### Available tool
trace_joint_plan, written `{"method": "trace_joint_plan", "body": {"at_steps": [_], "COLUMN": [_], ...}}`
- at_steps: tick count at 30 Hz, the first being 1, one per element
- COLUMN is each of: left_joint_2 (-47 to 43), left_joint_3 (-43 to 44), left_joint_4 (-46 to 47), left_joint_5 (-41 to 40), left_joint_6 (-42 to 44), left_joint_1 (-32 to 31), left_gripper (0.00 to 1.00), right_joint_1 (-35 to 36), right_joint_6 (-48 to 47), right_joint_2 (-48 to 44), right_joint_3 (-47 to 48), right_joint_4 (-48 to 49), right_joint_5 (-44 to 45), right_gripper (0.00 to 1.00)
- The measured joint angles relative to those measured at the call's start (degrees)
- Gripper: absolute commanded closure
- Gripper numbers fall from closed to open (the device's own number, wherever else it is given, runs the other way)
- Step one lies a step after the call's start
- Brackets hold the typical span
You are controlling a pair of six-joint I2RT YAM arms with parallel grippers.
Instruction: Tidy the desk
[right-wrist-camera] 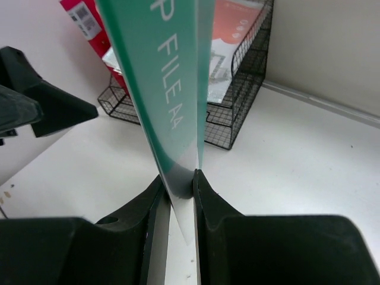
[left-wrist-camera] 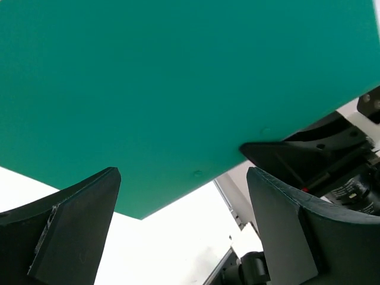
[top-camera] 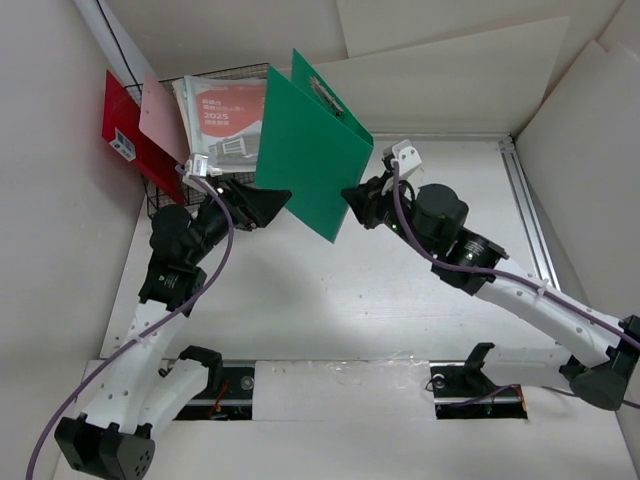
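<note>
A green clip file (top-camera: 312, 150) is held up in the air above the white desk (top-camera: 330, 290). My right gripper (top-camera: 352, 200) is shut on its lower right edge; the right wrist view shows the file (right-wrist-camera: 172, 89) edge-on, pinched between the fingers (right-wrist-camera: 205, 196). My left gripper (top-camera: 275, 207) is open at the file's lower left edge, apart from it; in the left wrist view the green sheet (left-wrist-camera: 178, 89) fills the top above the spread fingers (left-wrist-camera: 71, 231).
A black wire tray (top-camera: 215, 150) at the back left holds a booklet (top-camera: 225, 120), a pink sheet (top-camera: 162, 118) and a red folder (top-camera: 130, 135). Upright white boards enclose the desk. A metal rail (top-camera: 530, 215) runs along the right edge.
</note>
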Motion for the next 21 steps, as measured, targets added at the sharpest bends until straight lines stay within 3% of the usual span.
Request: {"method": "trace_joint_plan", "body": {"at_steps": [10, 21], "left_joint_2": [1.9, 12.0], "left_joint_3": [1.2, 6.5], "left_joint_4": [-0.1, -2.1], "left_joint_5": [0.2, 0.4], "left_joint_6": [0.5, 0.9], "left_joint_1": [-0.3, -0.3], "left_gripper": [0.14, 0.07], "right_joint_1": [5.0, 11.8], "right_joint_6": [0.0, 0.8], "right_joint_2": [6.6, 8.6], "right_joint_3": [-0.3, -6.3], "right_joint_4": [-4.8, -11.9], "right_joint_5": [17.4, 29.5], "right_gripper": [1.00, 1.00]}}
